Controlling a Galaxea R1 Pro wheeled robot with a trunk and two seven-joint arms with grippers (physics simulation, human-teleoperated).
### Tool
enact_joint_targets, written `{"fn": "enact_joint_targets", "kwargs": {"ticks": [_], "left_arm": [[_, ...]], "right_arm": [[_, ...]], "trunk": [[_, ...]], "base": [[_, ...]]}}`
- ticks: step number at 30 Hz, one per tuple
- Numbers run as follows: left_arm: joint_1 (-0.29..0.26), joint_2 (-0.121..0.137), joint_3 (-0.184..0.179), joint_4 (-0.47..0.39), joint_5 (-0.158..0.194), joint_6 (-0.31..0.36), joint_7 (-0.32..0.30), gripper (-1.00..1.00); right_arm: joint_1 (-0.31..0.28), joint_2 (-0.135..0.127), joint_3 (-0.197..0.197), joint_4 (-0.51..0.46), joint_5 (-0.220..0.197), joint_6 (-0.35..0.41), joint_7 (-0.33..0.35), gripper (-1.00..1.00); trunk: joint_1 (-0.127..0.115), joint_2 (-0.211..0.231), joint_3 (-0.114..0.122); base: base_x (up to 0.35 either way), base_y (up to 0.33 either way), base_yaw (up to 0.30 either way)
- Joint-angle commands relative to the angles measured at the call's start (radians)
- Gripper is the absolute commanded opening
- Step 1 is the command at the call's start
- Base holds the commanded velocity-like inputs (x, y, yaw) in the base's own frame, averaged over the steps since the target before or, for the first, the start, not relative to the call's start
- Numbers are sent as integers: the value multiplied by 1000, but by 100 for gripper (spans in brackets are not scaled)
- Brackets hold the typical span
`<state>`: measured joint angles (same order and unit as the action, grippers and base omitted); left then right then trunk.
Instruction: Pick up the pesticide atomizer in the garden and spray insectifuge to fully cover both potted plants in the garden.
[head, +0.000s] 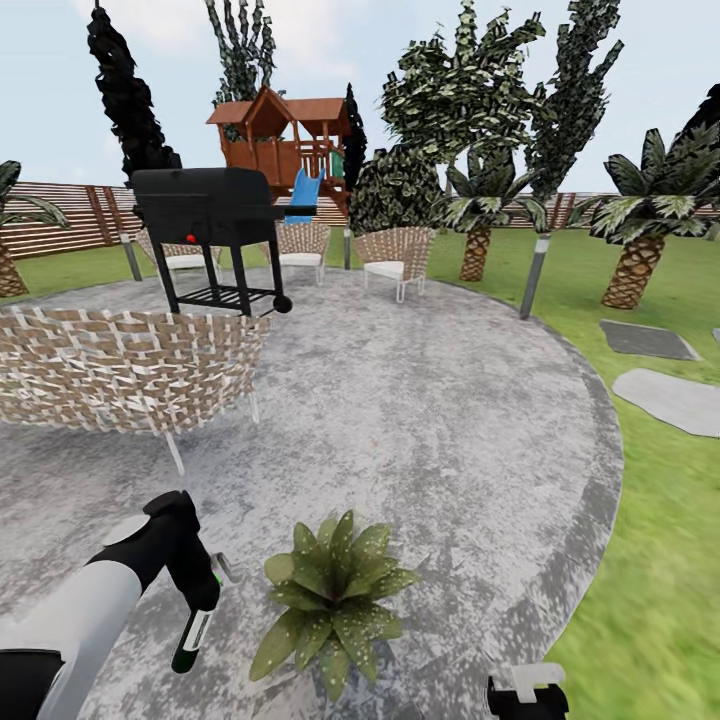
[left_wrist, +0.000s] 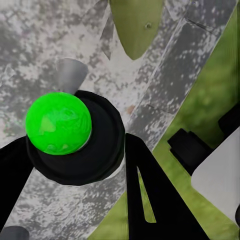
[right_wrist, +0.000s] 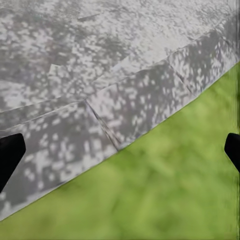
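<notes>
Grey speckled round paving fills the middle of the head view, ringed by green lawn with two flat grey stepping stones at the right edge. One black barbecue grill stands at upper left among four woven wicker chairs. One speckled green potted plant sits at lower centre. Just left of it, the left gripper grips the bright green-capped pesticide atomizer. Spread wide and empty, the right gripper hangs over the paving's edge.

Curved edge of grey paved patch against blurred, probably grassy lawn.
</notes>
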<state>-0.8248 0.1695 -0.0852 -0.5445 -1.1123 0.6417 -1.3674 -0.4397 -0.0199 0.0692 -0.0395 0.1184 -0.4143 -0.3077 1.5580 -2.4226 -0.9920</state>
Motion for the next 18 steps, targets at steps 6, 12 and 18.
{"fn": "enact_joint_targets", "kwargs": {"ticks": [6, 12, 18], "left_arm": [[-1, 1, -4, -2, -4, 12, -7, -100], [-1, 2, -4, -2, -8, 12, -7, -100], [-1, -15, -7, -2, -12, 12, -7, -100]], "right_arm": [[-1, 2, 6, -3, 8, 2, -10, 100], [-1, 3, 6, -3, 7, 2, -10, 100], [-1, 3, 6, -3, 6, 2, -10, 100]], "trunk": [[0, 0, -1], [0, 0, -1], [0, 0, -1]], "base": [[-94, -264, 56], [-247, -208, 261], [-80, -258, 278]]}}
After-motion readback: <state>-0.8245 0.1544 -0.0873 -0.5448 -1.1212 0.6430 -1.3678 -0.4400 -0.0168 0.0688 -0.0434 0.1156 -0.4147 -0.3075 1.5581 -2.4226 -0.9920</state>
